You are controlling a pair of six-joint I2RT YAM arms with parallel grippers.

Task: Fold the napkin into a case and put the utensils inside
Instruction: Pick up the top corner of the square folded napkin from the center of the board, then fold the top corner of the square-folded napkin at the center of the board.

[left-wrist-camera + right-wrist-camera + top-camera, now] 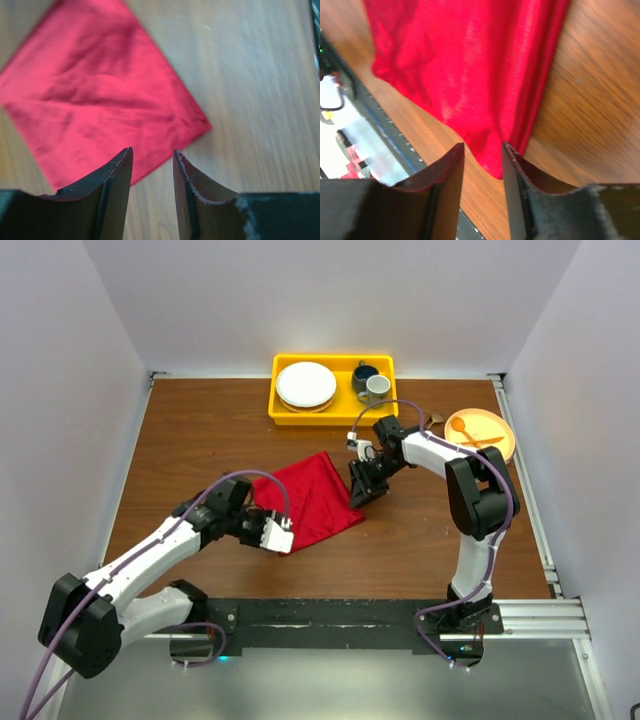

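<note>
**Both pincers at red napkin, jaws narrow**

Wooden table (200, 430). Folded red napkin (315, 495) lies flat mid-table. Left pincer (280, 537) is at the napkin's near-left edge, narrow gap between the jaws. Right pincer (360, 495) is at the napkin's right corner, which sits in a narrow gap. Neither is clamped. Utensils (470, 435) lie on an orange plate (503, 445), well right of the napkin.
</note>
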